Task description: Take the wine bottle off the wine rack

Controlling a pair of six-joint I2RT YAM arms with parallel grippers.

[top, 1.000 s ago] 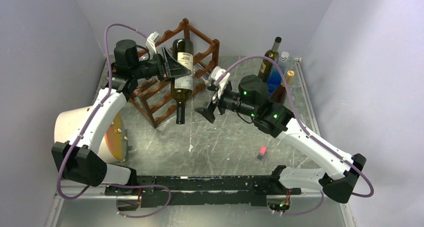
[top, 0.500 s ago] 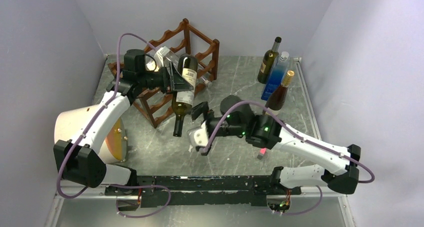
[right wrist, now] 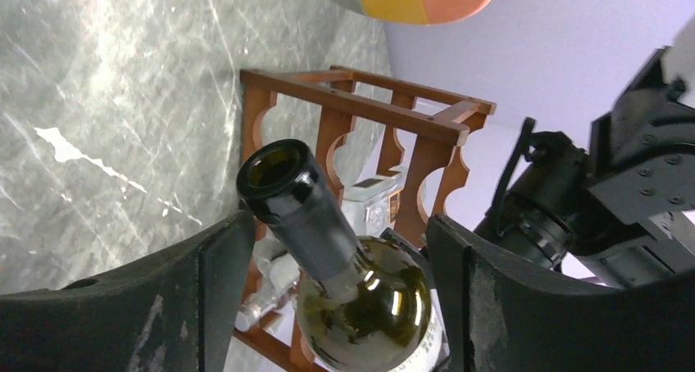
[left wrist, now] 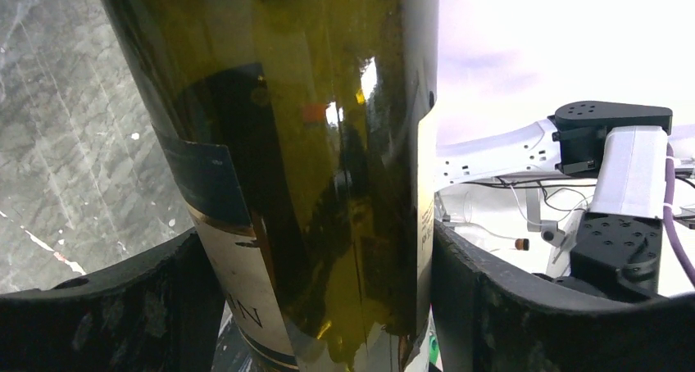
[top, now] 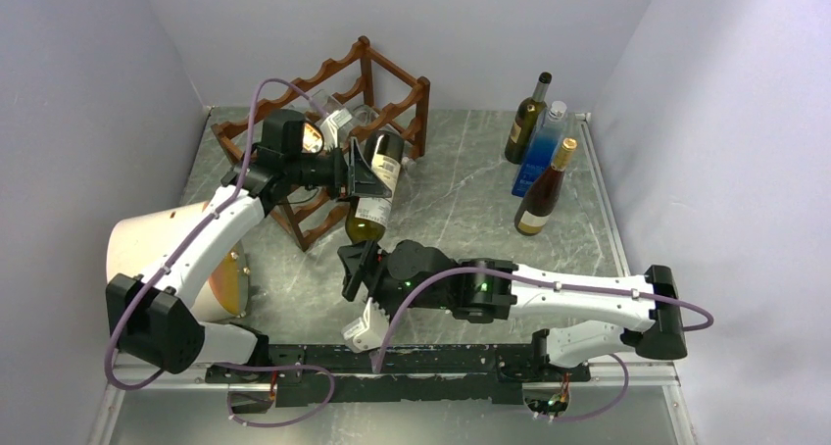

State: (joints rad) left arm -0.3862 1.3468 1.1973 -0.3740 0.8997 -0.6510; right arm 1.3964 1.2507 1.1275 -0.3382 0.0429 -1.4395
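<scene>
My left fingers [left wrist: 106, 315] are pressing in from both sides on the wine bottle [left wrist: 328, 142]. They are clamping its wide green body at the label, so my left gripper [top: 355, 171] is bearing the whole weight of it. My right fingers [right wrist: 164, 306] are standing wide apart, one on each side of the bottle's neck, and a gap is showing between each pad and the glass. The open mouth of the neck is pointing back at my right wrist camera, and my right gripper [top: 355, 267] is gripping nothing.

The bottle is hanging tilted in the air, with its neck slanting down toward the near edge and its base up by the wine rack [top: 392, 82]. It is sitting just in front of the rack's near side, outside the scalloped rails. From above I cannot tell whether the base is touching the wood.

The rack is standing at the far left of the grey table [top: 461, 200]. Three bottles [top: 542, 185] are standing upright together at the far right, well apart from the rack. A tan shade [top: 147, 244] with an orange inside is lying beside my left arm.
</scene>
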